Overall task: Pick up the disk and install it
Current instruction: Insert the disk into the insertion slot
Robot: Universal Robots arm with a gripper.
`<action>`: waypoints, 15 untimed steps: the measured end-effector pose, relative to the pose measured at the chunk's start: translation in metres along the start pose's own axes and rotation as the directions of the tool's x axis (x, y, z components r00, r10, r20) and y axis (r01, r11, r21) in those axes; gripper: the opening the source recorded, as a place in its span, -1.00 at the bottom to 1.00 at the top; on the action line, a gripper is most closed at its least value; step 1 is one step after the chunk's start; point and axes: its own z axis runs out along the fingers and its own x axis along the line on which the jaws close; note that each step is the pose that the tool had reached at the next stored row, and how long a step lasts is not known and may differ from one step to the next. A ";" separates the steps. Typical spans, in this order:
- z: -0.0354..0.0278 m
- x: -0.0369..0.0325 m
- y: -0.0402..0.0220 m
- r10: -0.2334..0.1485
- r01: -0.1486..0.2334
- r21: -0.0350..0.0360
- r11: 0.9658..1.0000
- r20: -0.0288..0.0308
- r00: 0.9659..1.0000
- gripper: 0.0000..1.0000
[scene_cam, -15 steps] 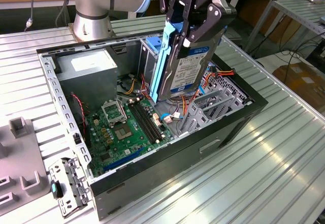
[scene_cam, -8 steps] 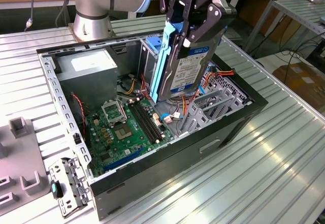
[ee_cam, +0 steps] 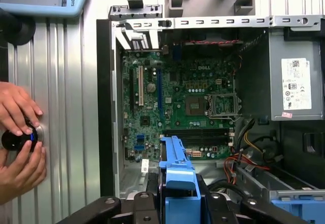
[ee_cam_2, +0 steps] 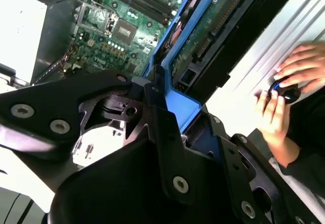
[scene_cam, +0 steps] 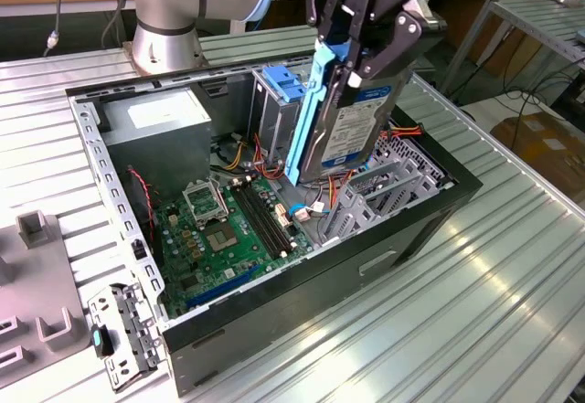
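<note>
Gripper (scene_cam: 358,51) hung over the open computer case (scene_cam: 411,225) in the exterior view, jaws closed on the top end of the disk (scene_cam: 352,138). The disk was held on edge, nearly upright w/ a slight tilt. Its lower end hung over the open case, not yet down inside it.

A white label w/ a blue band faced the exterior view's right; its print was too small to make out. A blue plastic carrier (scene_cam: 306,115) ran along the disk's edge, also seen in the first wrist view (ee_cam: 175,165). The second wrist view showed the disk's green circuit-board side (ee_cam_2: 213,26).

A grey power supply (scene_cam: 160,120) w/ a white sticker (ee_cam: 296,84) sat in the case corner towards the exterior view's left. A tall metal bay w/ a blue latch (scene_cam: 281,83) stood just beside the disk.

The case rested on a ribbed metal surface (scene_cam: 484,312). A loose metal bracket (scene_cam: 123,334) lay by the case's near corner.

In the first wrist view, one hand (ee_cam: 15,107) and a second hand (ee_cam: 23,165) of a person rested on a black knob (ee_cam: 18,138) on the surface, apart from the case.
</note>
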 end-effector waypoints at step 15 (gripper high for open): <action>0.0171 0.0026 -0.0671 0.000 0.000 0.005 1.000 -0.001 1.000 -0.26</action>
